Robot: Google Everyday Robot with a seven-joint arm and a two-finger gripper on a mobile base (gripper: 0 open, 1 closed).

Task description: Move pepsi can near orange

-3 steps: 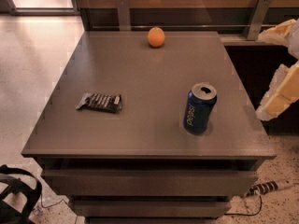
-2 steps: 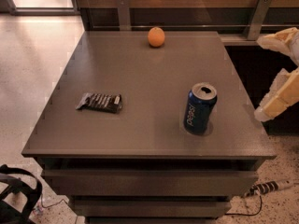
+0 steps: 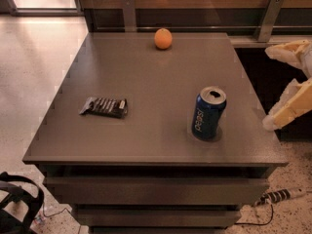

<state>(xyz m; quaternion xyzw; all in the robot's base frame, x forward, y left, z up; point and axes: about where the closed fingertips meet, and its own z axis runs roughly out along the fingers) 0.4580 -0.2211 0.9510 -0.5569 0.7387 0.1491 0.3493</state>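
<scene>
Gripper (image 3: 267, 87) has crept a little toward the table edge and slightly lower since the earlier frames; can, orange and wrapper haven't budged.

Status:
- Gripper hangs off the table's (image 3: 146, 72) right edge, over the dark gap beside it, touching nothing. Cream fingers (image 3: 290, 106) are spread wide, nothing between them.
- pepsi can (image 3: 208, 113) is upright near the front right corner of the table, long axis vertical, opened silver top up. It lies picture-left of the gripper, near it, at about the height of the lower finger.
- orange (image 3: 163, 38) sits at the far edge, well apart from the can, farther back and a bit left.
- snack wrapper (image 3: 104, 107) lies flat on the left side, clear of the can-to-orange line.

Key relation: the can is side-on to the open jaws, so I'd expect a sideways reach-in with the fingers straddling the can body.

Handling guess: thin, smooth, rigid metal cylinder, tall for its base, so an off-centre nudge could tip it. The orange is round and may roll if bumped. The tabletop is matte, grey and flat.
</scene>
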